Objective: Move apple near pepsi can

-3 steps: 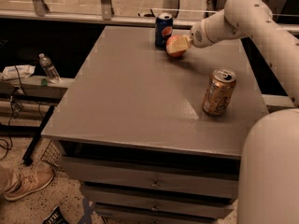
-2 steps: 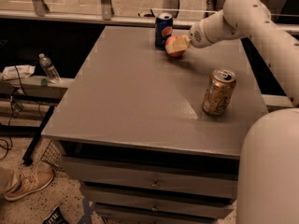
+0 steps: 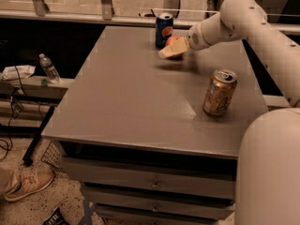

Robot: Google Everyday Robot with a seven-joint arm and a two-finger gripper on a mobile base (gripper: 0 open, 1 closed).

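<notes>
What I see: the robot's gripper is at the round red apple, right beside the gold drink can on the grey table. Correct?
Wrong can. The camera view shows the gripper at the round red apple beside the dark blue Pepsi can on the grey table; the gold drink can stands apart, nearer the front.

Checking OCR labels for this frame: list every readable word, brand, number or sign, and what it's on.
No text can be quoted as it reads.
pepsi can: round red-white-blue logo only, no legible letters.
gold can: print too blurred to read.
water bottle: label too small to read.
gripper, at the apple beside the pepsi can: no markings visible.
</notes>
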